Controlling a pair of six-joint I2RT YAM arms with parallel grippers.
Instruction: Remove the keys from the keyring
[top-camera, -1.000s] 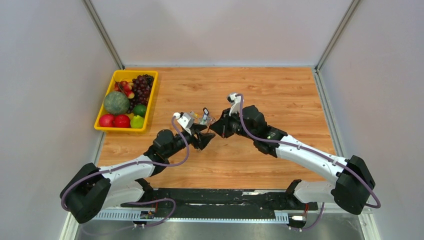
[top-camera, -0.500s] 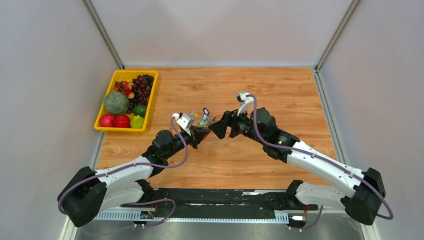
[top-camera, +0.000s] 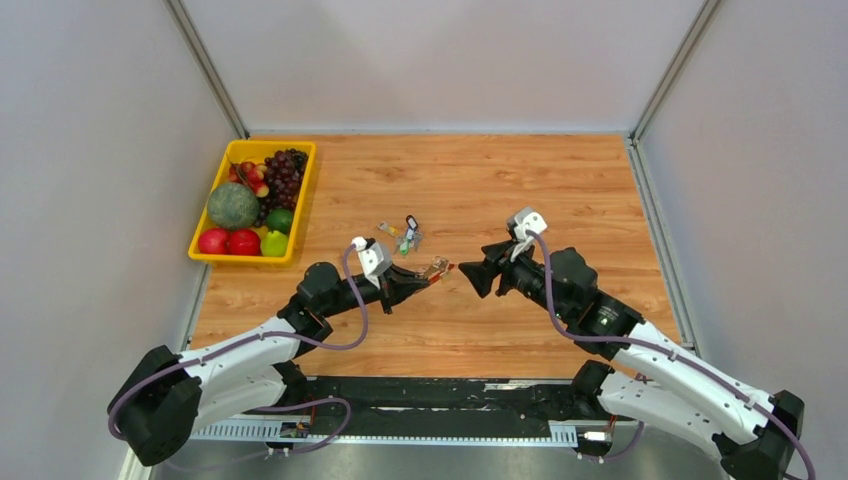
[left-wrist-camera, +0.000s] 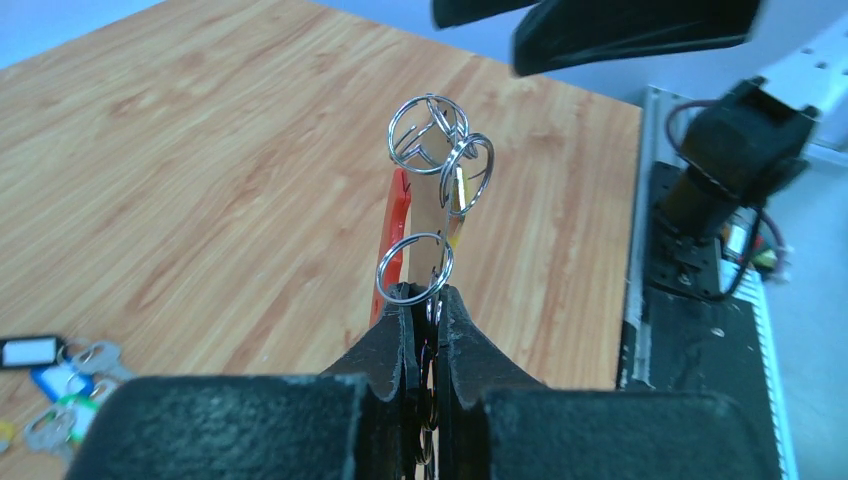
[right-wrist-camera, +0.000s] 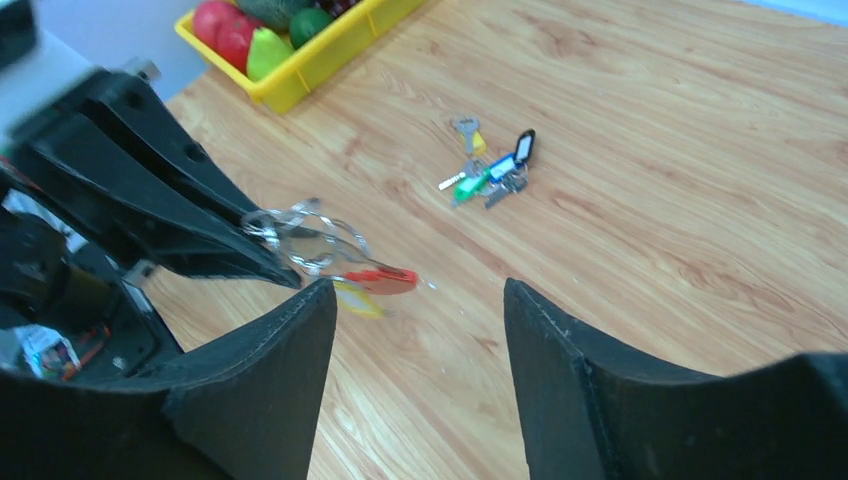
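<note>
Both arms (top-camera: 250, 345) stretch inward well above the table, left fingers (left-wrist-camera: 385, 345) pinching seemingly the keyring (left-wrist-camera: 398, 220), right fingers (right-wrist-camera: 280, 370) spread.

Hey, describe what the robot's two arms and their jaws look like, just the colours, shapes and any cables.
Both the left arm and right arm have white shells over the long links and black joints and bases. A purple cable loops along each. A small white camera block sits at each wrist. The jaws are matte black, wedge-shaped, tapering to tips.
</note>
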